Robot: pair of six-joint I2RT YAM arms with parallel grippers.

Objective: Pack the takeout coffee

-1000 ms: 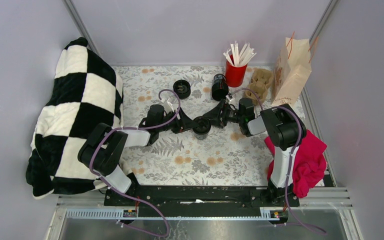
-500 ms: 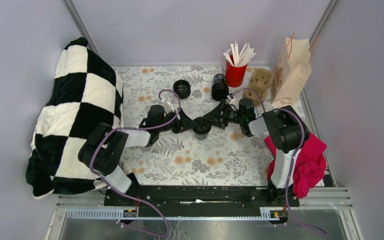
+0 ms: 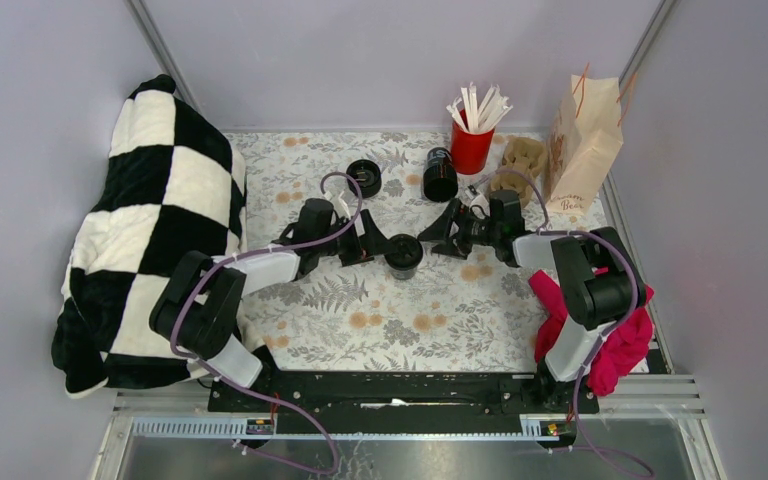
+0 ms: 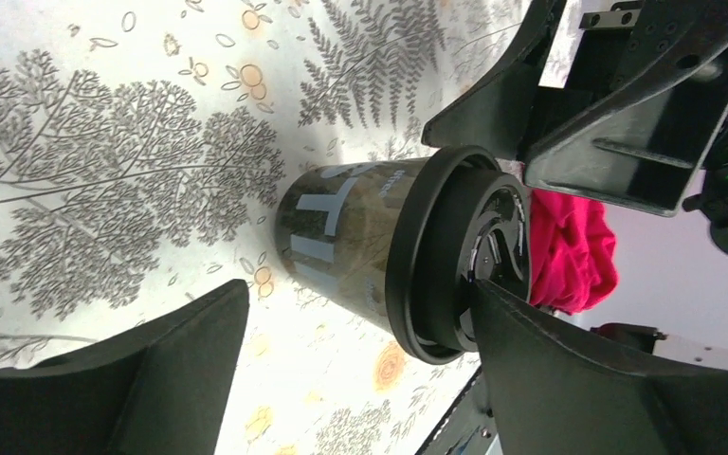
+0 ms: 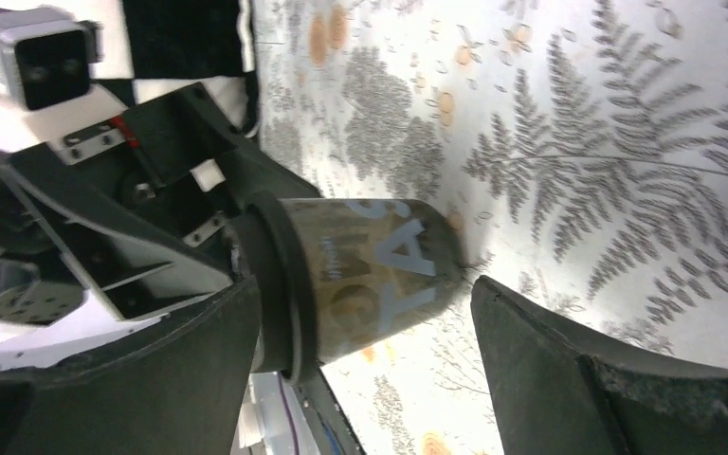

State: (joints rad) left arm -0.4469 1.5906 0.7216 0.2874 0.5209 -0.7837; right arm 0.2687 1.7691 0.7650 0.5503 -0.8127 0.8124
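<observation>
Lilac walls enclose a table [image 3: 410,330] under a fern-and-flower print cloth. From the overhead camera we see the takeout coffee [image 3: 403,252], lidded and upright, near the table's centre. The left gripper [image 3: 378,245] sits at its 9 o'clock and the right gripper [image 3: 436,238] at its 3 o'clock, both with jaws spread and neither holding it. A paper bag [image 3: 585,140] stands well apart at 2 o'clock, with a pulp carrier [image 3: 523,160] just beside it and a red cup of sticks [image 3: 471,148] at 1 o'clock.

From the left wrist, the coffee lies between the spread fingers [image 4: 152,379]. One finger's edge overlaps the lid [image 4: 441,256], and we cannot tell whether they touch.

From the right wrist, the coffee likewise sits between wide fingers [image 5: 607,379], the left gripper close behind it.

We judge the main risks to be the two grippers colliding around the coffee, a finger nudging it over, or a squeeze at the rim popping the lid. On the way to the bag, the red cup could be clipped.
</observation>
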